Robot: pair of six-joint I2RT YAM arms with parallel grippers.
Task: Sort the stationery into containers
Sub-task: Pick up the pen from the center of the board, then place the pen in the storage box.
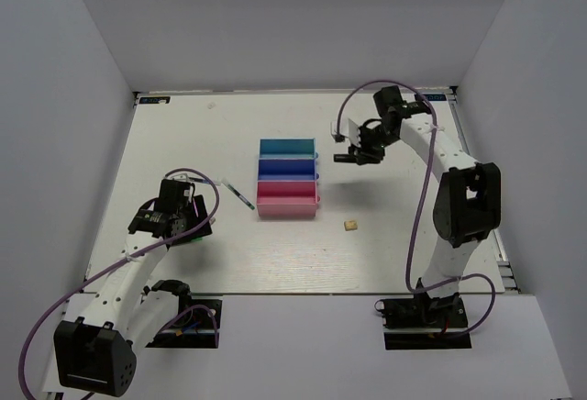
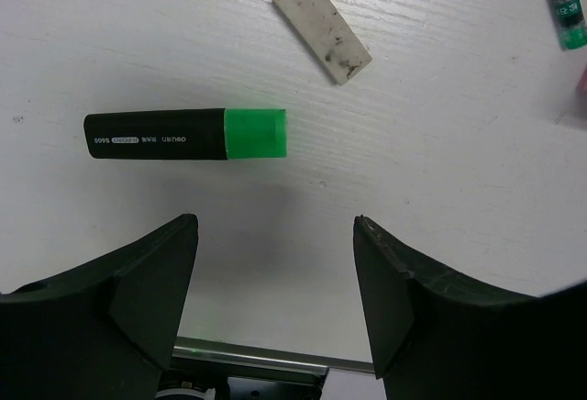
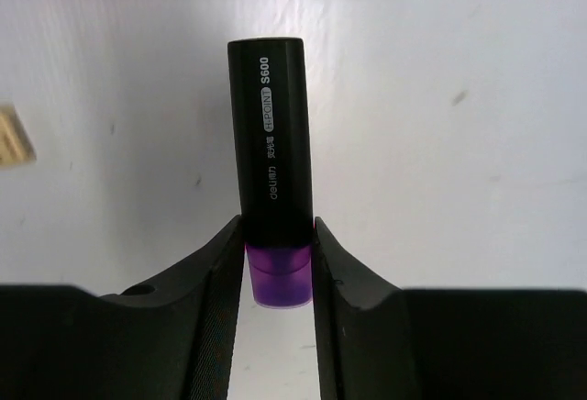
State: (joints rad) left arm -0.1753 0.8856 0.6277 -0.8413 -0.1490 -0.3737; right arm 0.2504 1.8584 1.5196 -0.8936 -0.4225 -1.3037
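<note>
Black marker with purple cap (image 3: pixel 271 143): smooth matte cylinder with a translucent cap. It is clamped in the ribbed jaws of the right gripper (image 3: pixel 275 235) at the cap-barrel joint. Its long axis runs straight out, butt end away, apparently aloft just right of the teal tray (image 1: pixel 287 148).

Left gripper (image 2: pixel 275 226): jaws spread, empty. A green-capped black marker (image 2: pixel 183 134) lies crosswise just ahead of them.

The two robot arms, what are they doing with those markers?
They are sorting stationery. The right gripper is clamped on a black marker with a purple cap, held just right of the three joined plastic trays, teal, blue and pink. The left gripper is open over a black marker with a green cap lying next to a smudged white eraser. A small tan cube and a thin pen lie loose near the trays.
</note>
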